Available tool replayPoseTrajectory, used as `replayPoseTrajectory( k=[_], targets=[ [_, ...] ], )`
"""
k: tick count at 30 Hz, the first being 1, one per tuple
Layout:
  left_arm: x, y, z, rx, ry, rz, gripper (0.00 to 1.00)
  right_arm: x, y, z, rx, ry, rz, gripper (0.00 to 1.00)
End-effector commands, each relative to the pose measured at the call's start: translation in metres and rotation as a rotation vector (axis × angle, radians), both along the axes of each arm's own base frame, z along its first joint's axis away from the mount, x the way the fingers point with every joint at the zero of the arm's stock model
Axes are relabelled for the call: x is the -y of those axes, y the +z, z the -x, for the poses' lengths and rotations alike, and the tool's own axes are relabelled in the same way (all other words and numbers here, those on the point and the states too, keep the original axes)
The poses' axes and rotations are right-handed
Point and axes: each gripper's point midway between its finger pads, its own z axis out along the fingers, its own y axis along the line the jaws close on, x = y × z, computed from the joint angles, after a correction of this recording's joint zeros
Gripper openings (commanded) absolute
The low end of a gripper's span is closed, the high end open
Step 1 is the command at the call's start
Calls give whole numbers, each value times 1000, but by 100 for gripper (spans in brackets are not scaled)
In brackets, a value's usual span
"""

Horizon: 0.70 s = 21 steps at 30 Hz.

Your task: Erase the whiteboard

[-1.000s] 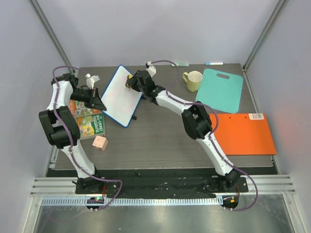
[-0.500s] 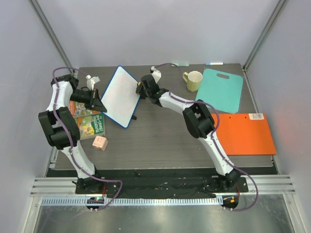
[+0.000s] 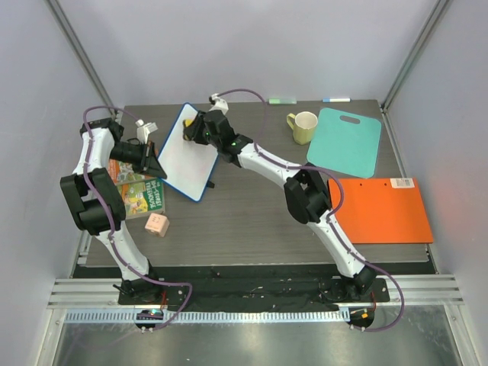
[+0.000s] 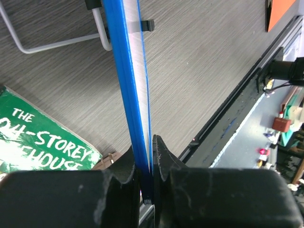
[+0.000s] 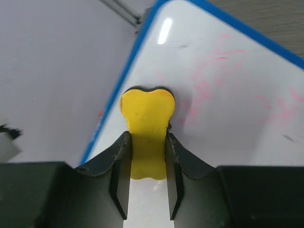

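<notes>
While the left tool point(image 4: 147, 142) pinches the blue rim of the whiteboard point(image 3: 187, 152), the board stands tilted up off the bench point(image 3: 252, 221), in the upper left of the top view. In the left wrist view the rim runs edge-on from the top of the frame down into the closed fingers point(image 4: 164, 156).

- Right tool point(image 5: 147, 137): pressed onto a yellow eraser point(image 5: 147, 109), 1 finger on each side. The eraser's rounded head touches the white face close to the board's blue edge.
- Board face: faint pink-red scribbles point(image 5: 213, 71) lie right of the eraser in the right wrist view.
- Top view: the right tool sits at the board's upper corner and the left tool at its left edge.

Other items on the bench:
- green book point(image 3: 141, 197), under the left arm
- pink cube point(image 3: 157, 224), just below the book
- yellow-green mug point(image 3: 303, 126)
- teal cutting board point(image 3: 345, 142), upper right
- orange folder point(image 3: 380, 209), right
</notes>
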Motion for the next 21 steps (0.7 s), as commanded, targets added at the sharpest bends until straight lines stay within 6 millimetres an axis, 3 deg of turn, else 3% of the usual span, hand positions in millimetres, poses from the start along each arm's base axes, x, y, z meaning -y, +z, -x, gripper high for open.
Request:
replayPoseTrajectory(
  k=[1, 6, 13, 18, 21],
  targets=[
    [25, 0, 30, 23, -215, 1, 0, -90, 37, 83, 14, 308, -168, 1],
    [25, 0, 32, 19, -217, 1, 0, -89, 24, 71, 16, 232, -162, 1],
    [24, 4, 33, 30, -221, -4, 0, -42, -3, 10, -50, 50, -174, 1],
    [24, 5, 37, 29, -228, -4, 0, 5, -20, -38, -80, -71, -166, 1],
    [24, 6, 38, 32, -230, -8, 0, 20, -29, -53, -89, -120, -129, 1]
  ],
)
